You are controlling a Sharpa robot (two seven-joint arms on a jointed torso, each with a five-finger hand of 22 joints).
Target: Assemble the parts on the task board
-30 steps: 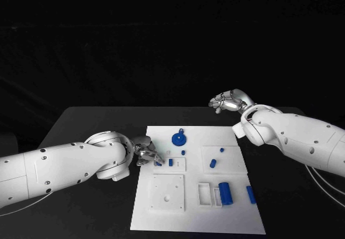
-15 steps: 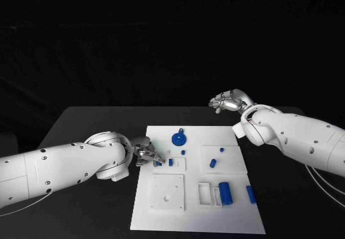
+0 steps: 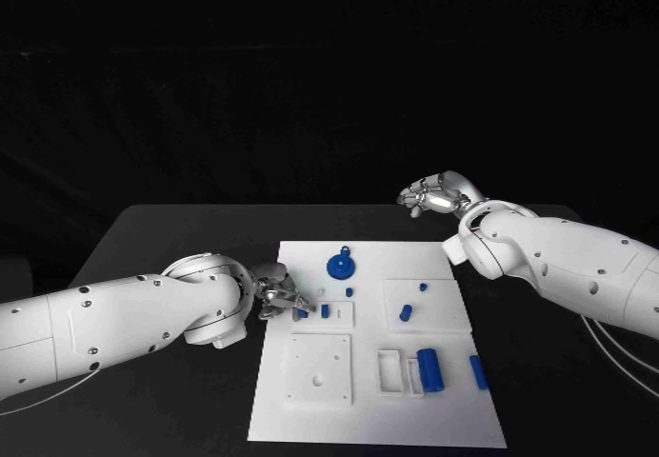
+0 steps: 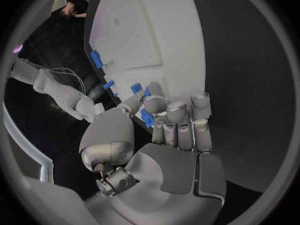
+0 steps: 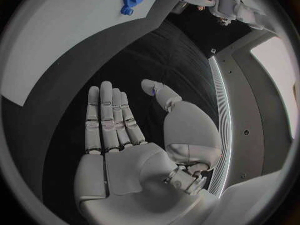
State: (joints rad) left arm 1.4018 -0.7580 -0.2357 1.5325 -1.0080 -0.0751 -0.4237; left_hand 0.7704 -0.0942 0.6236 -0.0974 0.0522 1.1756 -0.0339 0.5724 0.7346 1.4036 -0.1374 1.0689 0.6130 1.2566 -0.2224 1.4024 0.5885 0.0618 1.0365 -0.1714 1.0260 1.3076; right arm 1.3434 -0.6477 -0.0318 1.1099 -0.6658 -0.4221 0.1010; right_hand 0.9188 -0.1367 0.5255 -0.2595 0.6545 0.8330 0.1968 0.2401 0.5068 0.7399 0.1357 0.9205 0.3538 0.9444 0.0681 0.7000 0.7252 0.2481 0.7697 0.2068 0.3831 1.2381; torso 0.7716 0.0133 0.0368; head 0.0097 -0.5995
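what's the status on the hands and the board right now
Left robot hand pinching a small blue part at task board edge. Right robot hand open, clear. Nothing in the way.

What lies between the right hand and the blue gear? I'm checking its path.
In the head view, only bare table and bare board separate the right hand from the blue gear.

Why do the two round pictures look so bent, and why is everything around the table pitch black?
Both wrist views are fisheye: the task board's straight edge bows into a curve beyond the left hand, and again above the right hand. In the head view, a black backdrop and black table leave the board, blue parts and white arms bright.
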